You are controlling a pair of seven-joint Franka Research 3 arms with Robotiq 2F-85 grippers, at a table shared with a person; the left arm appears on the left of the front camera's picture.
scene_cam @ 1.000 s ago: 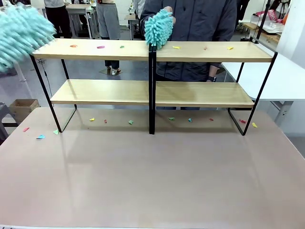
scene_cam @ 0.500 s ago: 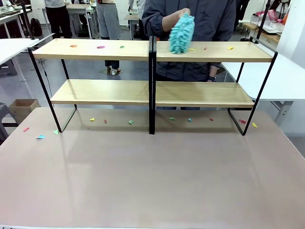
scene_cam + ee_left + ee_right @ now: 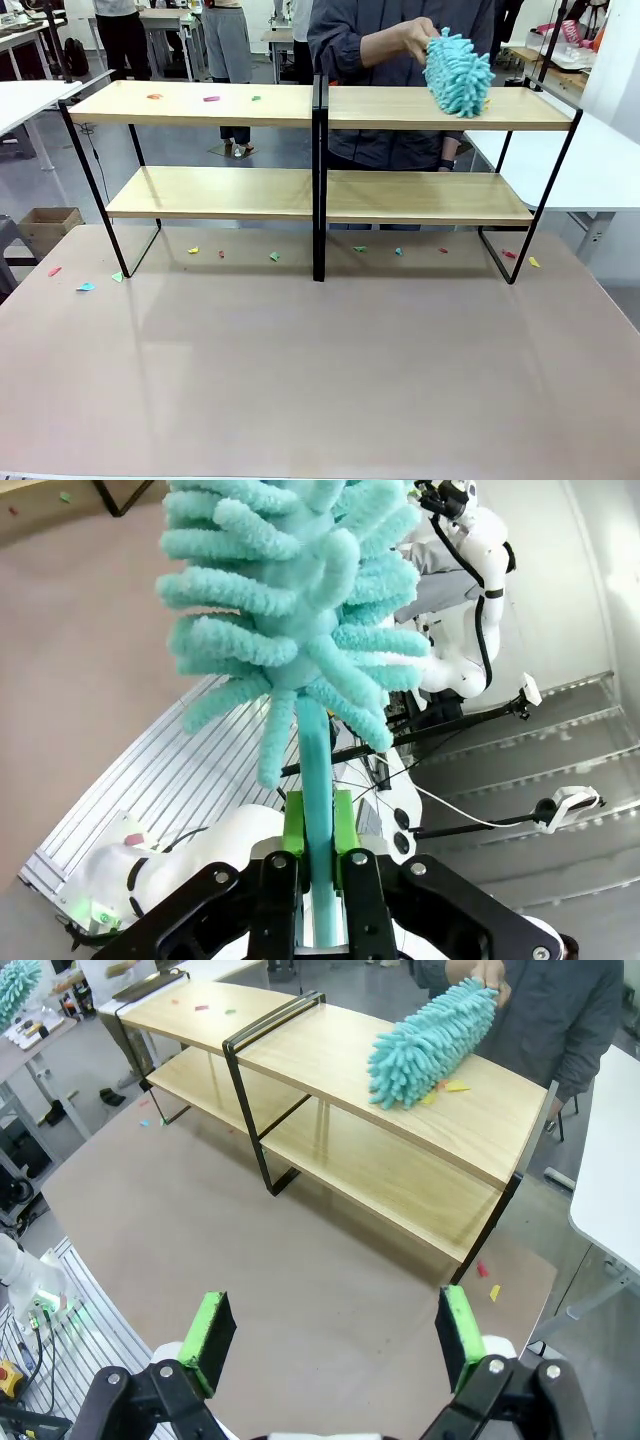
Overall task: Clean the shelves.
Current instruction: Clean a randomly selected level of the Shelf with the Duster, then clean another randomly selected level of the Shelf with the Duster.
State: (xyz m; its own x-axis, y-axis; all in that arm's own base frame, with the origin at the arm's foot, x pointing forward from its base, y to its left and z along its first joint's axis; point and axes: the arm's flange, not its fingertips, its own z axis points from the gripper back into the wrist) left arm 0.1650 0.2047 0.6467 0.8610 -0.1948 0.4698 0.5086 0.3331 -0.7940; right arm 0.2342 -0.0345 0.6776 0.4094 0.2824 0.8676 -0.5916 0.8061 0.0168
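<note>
wooden shelves point(image 3: 210, 193), long axis left-to-right

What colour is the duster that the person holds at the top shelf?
Turquoise. The duster shows best in the right wrist view.

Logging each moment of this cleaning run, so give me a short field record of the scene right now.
shelves: two-tier, on the table
person's hand: holds person's duster against right top board
left gripper: shut on robot's duster handle
right gripper: open, empty, facing the shelves
scraps: on left top board and on table under shelves
</note>
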